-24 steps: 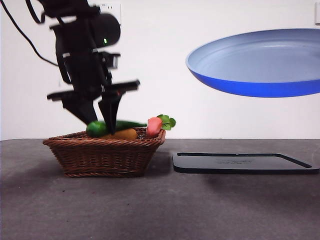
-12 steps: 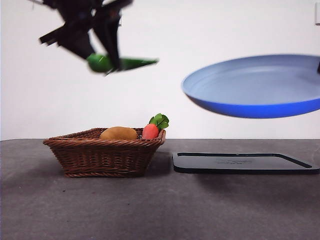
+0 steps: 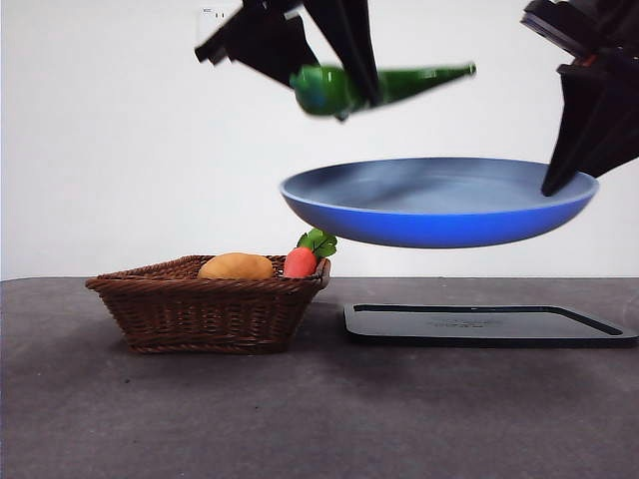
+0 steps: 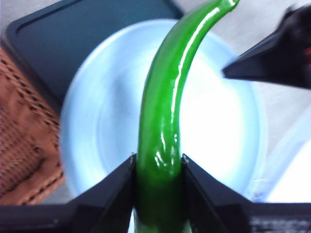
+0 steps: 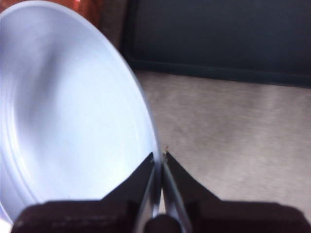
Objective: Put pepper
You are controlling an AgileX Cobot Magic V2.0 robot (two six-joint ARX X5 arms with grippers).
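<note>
My left gripper (image 3: 344, 75) is shut on the glossy dark-green pepper (image 3: 384, 85) near its blunt end and holds it high, above the blue plate (image 3: 434, 205). In the left wrist view the pepper (image 4: 163, 121) runs out between the jaws over the plate (image 4: 102, 126). My right gripper (image 3: 564, 170) is shut on the plate's rim and holds the plate in the air, above the black tray (image 3: 484, 324). The right wrist view shows the plate (image 5: 68, 111) with its rim pinched in my right gripper (image 5: 159, 158).
A brown wicker basket (image 3: 205, 309) stands on the dark table at the left, holding a tan potato (image 3: 237, 266) and a small red-orange vegetable with green leaves (image 3: 302, 259). The black tray lies flat to its right.
The left gripper has carried the pepper up out of the basket and rightward, to above the plate. The right gripper has moved the plate lower and to the left.
</note>
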